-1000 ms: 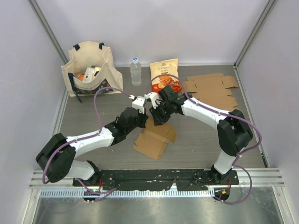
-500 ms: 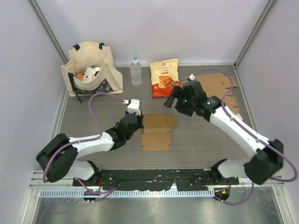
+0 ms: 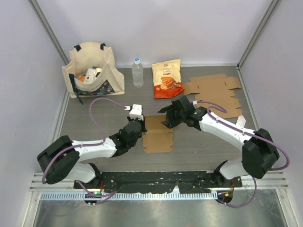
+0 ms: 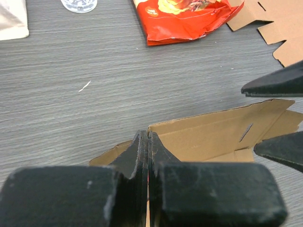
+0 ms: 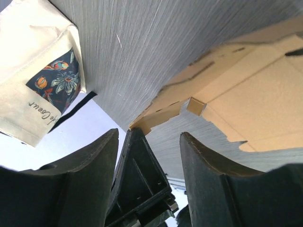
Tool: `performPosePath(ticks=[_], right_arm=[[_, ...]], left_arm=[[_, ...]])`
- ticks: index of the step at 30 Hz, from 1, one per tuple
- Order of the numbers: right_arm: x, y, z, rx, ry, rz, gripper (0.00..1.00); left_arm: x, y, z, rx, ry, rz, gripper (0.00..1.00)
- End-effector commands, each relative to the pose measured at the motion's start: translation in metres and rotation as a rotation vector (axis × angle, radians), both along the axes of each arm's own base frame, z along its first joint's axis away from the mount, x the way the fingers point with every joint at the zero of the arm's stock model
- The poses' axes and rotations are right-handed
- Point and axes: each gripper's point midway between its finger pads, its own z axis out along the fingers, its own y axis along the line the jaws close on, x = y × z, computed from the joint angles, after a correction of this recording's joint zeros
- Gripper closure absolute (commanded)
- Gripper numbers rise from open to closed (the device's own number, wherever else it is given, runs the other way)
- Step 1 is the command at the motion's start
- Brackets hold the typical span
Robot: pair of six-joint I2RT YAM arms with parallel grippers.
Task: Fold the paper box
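The grey table (image 3: pixel 94 125) carries a cloth tote bag (image 3: pixel 92 68) at its far left and a spare flat cardboard blank (image 3: pixel 215 92) at far right. The paper box (image 3: pixel 158 135) lies at the centre between the two arms, mostly flat, with one wall raised along its far side. Behind it lie a red chip bag (image 3: pixel 166 78) and a water bottle (image 3: pixel 137 72). The left gripper (image 4: pixel 147 142) is clenched on the box's left edge, its fingers pressed together with the card at their tips. The right gripper (image 3: pixel 163 118) hangs with its jaws spread at the box's far-right corner, holding nothing. To fold well, the left should probably anchor the panel firmly while the right takes the raised wall squarely along its crease and turns it upright without dragging the box sideways.
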Motion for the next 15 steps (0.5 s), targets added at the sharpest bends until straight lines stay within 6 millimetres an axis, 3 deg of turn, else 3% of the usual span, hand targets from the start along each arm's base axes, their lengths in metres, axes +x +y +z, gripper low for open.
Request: performPosePath(ticks=[1, 9, 15], right_arm=[[0.018, 0.011, 0.018, 0.137, -0.004, -0.168, 0.42], [0.023, 0.019, -0.001, 0.115, 0.040, -0.191, 0.46], [0.030, 0.024, -0.002, 0.123, 0.038, -0.197, 0.48]], left_arm=[[0.005, 0.005, 0.026, -0.065, -0.083, 0.052, 1.00], [0.001, 0.009, 0.029, -0.062, -0.105, 0.057, 1.00], [-0.001, 0.010, 0.031, -0.055, -0.116, 0.055, 1.00]])
